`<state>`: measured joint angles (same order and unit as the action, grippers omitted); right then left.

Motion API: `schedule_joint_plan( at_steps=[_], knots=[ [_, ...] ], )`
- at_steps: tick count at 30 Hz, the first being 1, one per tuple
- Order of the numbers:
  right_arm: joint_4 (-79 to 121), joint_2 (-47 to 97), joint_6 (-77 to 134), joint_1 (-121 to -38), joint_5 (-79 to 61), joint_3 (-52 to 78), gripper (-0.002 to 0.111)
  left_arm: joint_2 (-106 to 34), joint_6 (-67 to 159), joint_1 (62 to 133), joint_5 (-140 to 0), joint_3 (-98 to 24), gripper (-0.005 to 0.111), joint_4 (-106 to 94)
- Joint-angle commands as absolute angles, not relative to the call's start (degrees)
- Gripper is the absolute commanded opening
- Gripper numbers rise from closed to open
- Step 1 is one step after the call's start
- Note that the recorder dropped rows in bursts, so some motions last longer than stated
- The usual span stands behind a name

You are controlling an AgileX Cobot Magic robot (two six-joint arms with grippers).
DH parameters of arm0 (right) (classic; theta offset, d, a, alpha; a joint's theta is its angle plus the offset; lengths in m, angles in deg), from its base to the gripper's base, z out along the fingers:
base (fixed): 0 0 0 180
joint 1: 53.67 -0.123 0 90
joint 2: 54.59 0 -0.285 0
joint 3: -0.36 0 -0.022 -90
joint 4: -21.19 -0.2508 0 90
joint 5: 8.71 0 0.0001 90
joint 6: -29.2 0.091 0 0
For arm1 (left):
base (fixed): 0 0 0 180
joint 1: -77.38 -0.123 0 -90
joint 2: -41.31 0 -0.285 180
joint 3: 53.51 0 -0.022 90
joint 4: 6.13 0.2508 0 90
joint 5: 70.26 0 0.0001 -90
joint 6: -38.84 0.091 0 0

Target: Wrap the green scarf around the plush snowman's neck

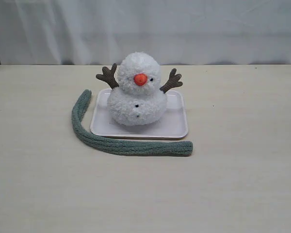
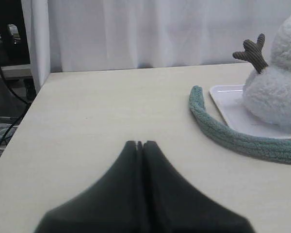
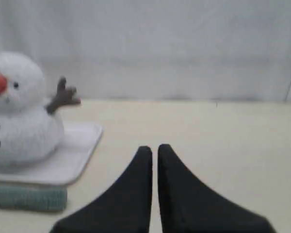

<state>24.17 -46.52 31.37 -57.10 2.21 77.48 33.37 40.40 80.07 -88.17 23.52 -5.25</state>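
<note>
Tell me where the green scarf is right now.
In the exterior view the green scarf lies flat on the table, curving along the left side and front edge of the white tray that holds the plush snowman.

Bright, even light; wrist views soft
</note>
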Motion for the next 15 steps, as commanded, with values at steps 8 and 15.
schedule_joint_plan(
  at_steps=[8,15],
  knots=[
    [25.08,-46.8,38.22,-57.19,-45.15,77.57,0.004,33.52,40.27,80.15,-87.73,23.71,0.0,-5.31],
    [25.19,-46.8,50.97,-57.19,-30.47,69.18,0.006,33.52,40.27,80.15,-87.73,23.71,0.0,-5.31]
  ],
)
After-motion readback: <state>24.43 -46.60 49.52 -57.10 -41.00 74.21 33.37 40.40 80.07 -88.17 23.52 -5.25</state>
